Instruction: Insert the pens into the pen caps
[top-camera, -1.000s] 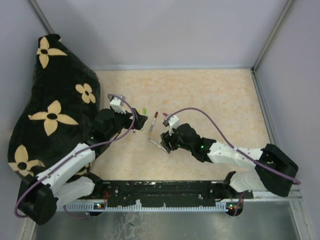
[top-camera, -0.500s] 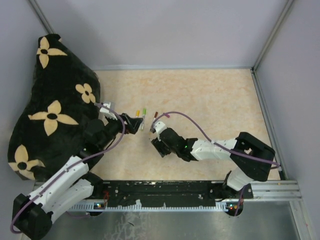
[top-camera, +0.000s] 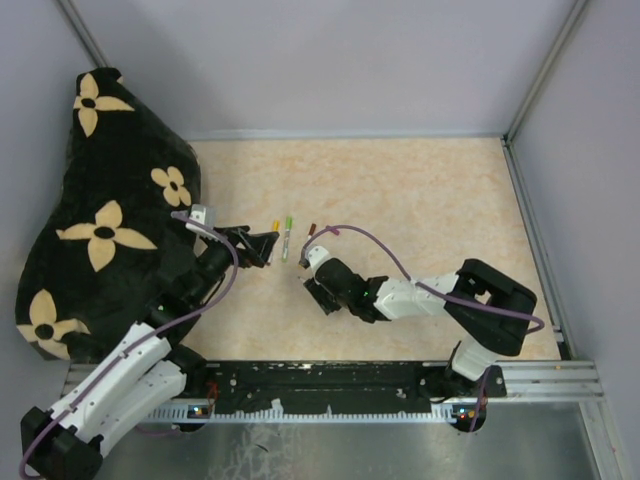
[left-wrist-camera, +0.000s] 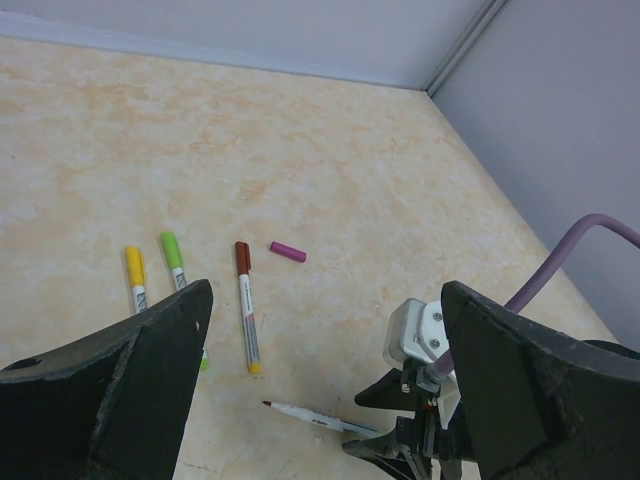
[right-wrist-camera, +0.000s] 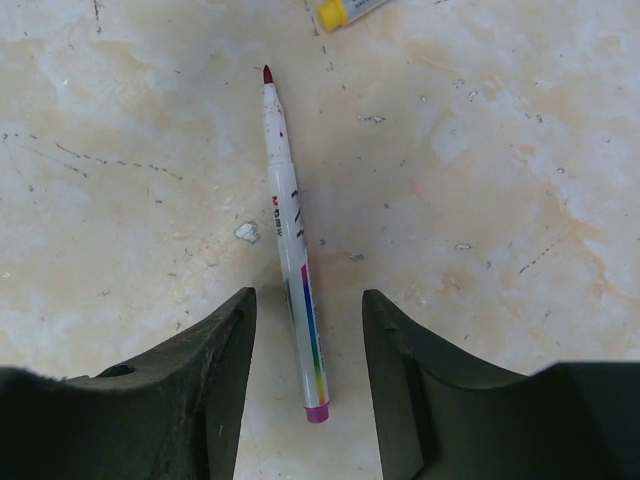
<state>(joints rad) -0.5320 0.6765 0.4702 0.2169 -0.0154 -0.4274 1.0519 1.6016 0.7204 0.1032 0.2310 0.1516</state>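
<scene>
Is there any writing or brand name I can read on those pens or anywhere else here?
"M": the only mark that might be read, a dark letter on the uncapped pen in the right wrist view; the smaller print beside it is too blurred.
Dark print on the red-capped pen: too small to read.
Dark print on the yellow-capped pen: too small to read.
The magenta cap: no text visible.

You are seeing three capped pens lying side by side on the table. A loose cap is lying just right of them. The bare pen is lying nearer, between the right gripper's fingers.
</scene>
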